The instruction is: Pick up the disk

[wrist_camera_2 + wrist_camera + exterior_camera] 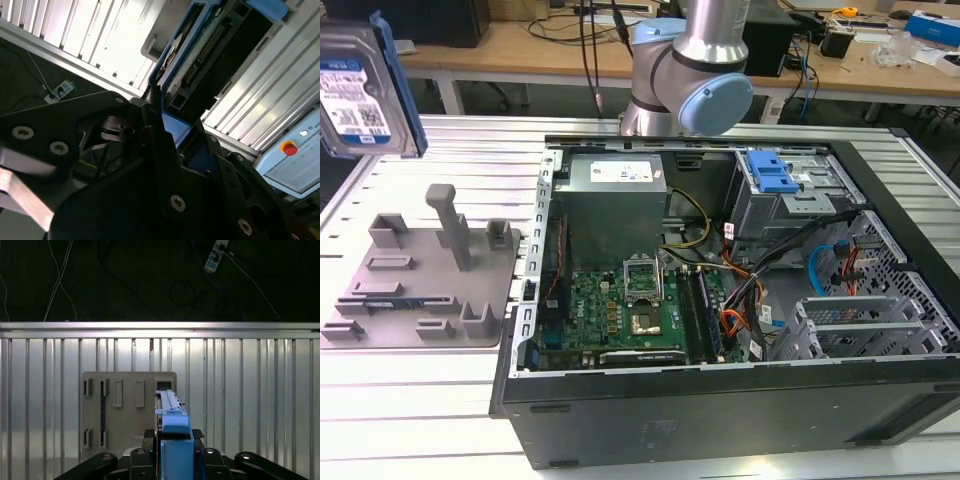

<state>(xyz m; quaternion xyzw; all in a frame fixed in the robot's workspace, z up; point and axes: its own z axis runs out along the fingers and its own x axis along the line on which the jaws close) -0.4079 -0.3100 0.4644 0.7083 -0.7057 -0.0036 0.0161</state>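
The gripper [172, 462] grasped the disk [362, 95], lifted above the ribbed metal table [440, 400] in a cluttered workshop.

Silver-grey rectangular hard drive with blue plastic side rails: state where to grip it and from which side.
Grip the silver-grey hard drive across its two flat faces at one end, approaching edge-on. It is thin and broad, so those faces offer parallel surfaces; in the first wrist view the black pincer seems to clamp it so.
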